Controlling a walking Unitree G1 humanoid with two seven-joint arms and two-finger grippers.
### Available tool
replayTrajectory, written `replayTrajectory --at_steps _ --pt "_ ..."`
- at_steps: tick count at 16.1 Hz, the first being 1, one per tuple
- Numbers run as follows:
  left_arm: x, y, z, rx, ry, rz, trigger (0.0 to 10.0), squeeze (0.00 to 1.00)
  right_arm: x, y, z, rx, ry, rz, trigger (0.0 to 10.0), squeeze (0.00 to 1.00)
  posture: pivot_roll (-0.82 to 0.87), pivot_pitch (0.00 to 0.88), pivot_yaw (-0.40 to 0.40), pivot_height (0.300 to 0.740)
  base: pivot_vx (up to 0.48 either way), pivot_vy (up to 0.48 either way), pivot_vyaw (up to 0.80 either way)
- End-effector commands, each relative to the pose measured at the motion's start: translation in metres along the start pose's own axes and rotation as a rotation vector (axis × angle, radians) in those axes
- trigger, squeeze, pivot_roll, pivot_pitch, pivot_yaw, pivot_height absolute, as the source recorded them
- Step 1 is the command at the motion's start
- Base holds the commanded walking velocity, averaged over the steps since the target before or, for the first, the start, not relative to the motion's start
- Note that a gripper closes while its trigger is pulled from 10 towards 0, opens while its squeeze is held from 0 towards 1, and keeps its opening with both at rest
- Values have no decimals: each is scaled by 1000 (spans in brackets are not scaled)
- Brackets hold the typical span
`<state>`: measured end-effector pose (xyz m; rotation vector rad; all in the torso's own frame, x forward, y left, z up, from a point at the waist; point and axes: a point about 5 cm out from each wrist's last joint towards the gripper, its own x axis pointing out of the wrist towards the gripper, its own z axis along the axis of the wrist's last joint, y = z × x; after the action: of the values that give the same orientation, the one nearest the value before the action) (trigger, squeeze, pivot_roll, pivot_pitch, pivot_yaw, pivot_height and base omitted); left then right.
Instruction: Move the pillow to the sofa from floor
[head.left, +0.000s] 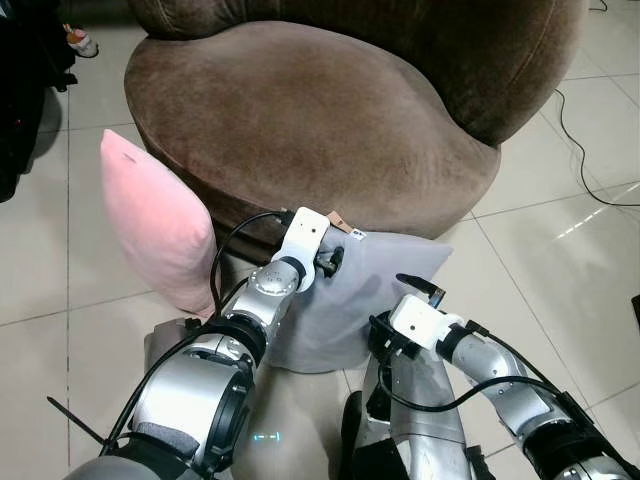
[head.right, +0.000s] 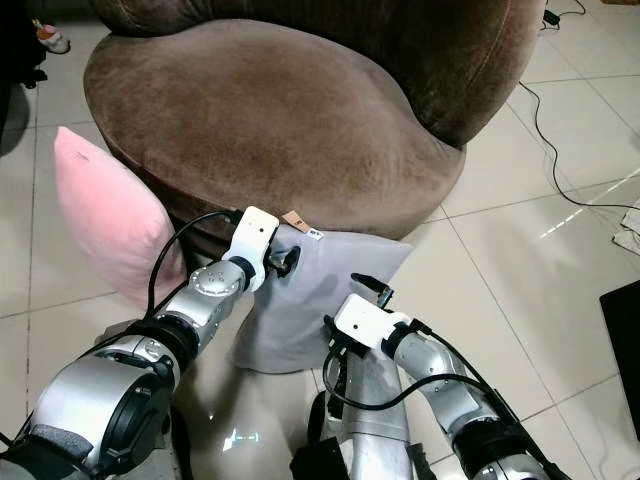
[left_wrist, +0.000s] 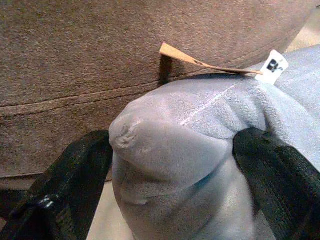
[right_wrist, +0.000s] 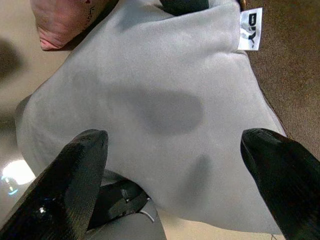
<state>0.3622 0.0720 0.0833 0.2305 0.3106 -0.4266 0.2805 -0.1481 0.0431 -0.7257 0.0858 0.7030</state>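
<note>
Grey pillow (head.left: 345, 300) isn't on the sofa (head.left: 300, 120) yet. It leans upright against the sofa's front edge, bottom down near the floor (head.left: 560, 260), with its top corner level with the base of the seat. A pink pillow (head.left: 160, 225) stands beside it, at the sofa's front-left edge, also off the seat.

Left gripper (left_wrist: 172, 175) has the grey pillow's top corner: fingers (left_wrist: 75, 185) closed on it, one each side, fabric bunched and bulging between them. A tan tag (left_wrist: 200, 60) and a white label (left_wrist: 275, 65) stick out from the seam close to the grip, right against the brown sofa front.

Right gripper (right_wrist: 175, 170) hovers just in front of the pillow's face, fingers (right_wrist: 75, 175) spread wide, not gripping anything. In the eye views it sits near the pillow's lower right part; can't tell if it touches.

Progress, as I judge it: grab is made w/ one arm, lift not done. What's left: raise the pillow clear of the front edge, carry it over the seat, let go. Second grip from the right arm prob. helps, since a one-corner hold lets the pillow dangle and could catch on the edge.
</note>
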Motion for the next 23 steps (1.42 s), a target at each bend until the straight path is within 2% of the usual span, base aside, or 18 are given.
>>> replayTrajectory --at_steps 1,4,5,6,11,23 --pt "2 -14 1 -14 1 -34 10000 0 -8 0 -9 19 35 1 10000 0 -125 219 -173 474 0 0 0" --pt "3 -15 2 4 0 -40 10000 0 -9 0 -8 17 39 6 10000 0 -124 219 -176 474 0 0 0" --pt "3 -15 3 -3 -5 -30 10000 1000 -9 1 -9 17 41 7 10000 0 -125 218 -176 474 0 0 0" --pt "3 -14 4 -29 -11 -21 10000 1000 -10 2 -9 17 45 10 10000 0 -125 218 -178 474 0 0 0" --pt "4 -20 6 -49 -10 -43 10000 1000 -11 2 -9 19 52 14 10000 0 -131 224 -178 474 0 0 0" --pt "5 -25 13 -46 -49 -73 10000 1000 -13 2 -9 19 66 21 10000 0 -138 227 -185 474 0 0 0"
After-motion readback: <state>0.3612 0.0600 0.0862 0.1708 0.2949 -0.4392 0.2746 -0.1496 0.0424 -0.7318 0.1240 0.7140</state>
